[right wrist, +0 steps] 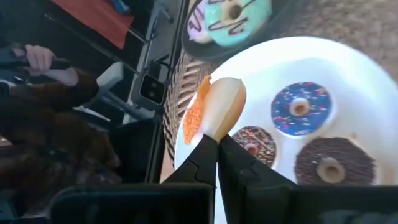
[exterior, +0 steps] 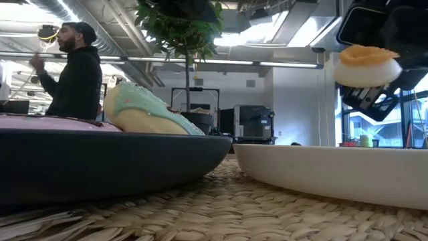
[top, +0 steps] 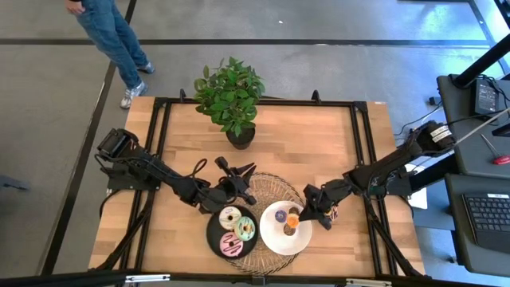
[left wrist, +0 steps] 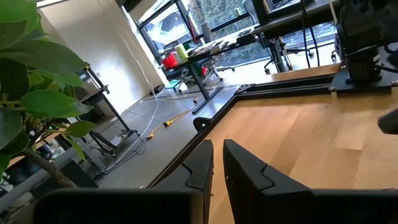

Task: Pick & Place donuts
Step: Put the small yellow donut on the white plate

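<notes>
High view: the right gripper (top: 305,214) hangs over the white plate (top: 275,243), its jaws closed on the orange donut (top: 293,217); the left gripper (top: 237,171) waits beside the black plate (top: 213,239), clear of the work.

Low view: the orange donut (exterior: 364,65) is held well above the white plate (exterior: 334,171), lying flat, so the coming drop runs straight down.

Left wrist view: the left gripper (left wrist: 216,163) has its jaws nearly together and empty.

Right wrist view: the right gripper (right wrist: 217,144) pinches the orange donut (right wrist: 214,109) by its rim, directly over the 3 other donuts on the plate.
</notes>
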### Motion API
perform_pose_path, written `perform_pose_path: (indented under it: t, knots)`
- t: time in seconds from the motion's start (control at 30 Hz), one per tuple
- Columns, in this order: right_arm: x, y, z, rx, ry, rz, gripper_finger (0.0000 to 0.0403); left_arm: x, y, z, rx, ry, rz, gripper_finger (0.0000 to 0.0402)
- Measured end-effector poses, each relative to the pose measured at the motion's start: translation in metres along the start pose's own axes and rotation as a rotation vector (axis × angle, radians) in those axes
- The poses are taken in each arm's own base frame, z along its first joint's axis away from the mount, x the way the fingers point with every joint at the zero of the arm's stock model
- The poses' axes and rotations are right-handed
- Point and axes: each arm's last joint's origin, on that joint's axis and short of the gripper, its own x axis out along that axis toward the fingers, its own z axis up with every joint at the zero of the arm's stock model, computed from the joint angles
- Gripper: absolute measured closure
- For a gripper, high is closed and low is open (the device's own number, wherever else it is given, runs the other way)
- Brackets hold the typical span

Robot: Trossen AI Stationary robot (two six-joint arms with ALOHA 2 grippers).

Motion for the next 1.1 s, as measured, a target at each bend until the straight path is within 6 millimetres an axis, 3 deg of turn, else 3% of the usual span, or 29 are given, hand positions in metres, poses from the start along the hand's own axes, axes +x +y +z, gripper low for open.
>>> perform_pose_path:
  t: [0.4, 1.1]
  knots:
    - [0.028, -0.010, -0.011, 0.065, 0.097, -0.077, 0.0395, 0.004, 0.001, -0.001, -0.019, 0.004, 0.001, 0.0363]
    - [0.029, -0.013, -0.011, 0.058, 0.097, -0.099, 0.0373, 0.004, 0.001, -0.001, -0.021, 0.000, -0.017, 0.0370]
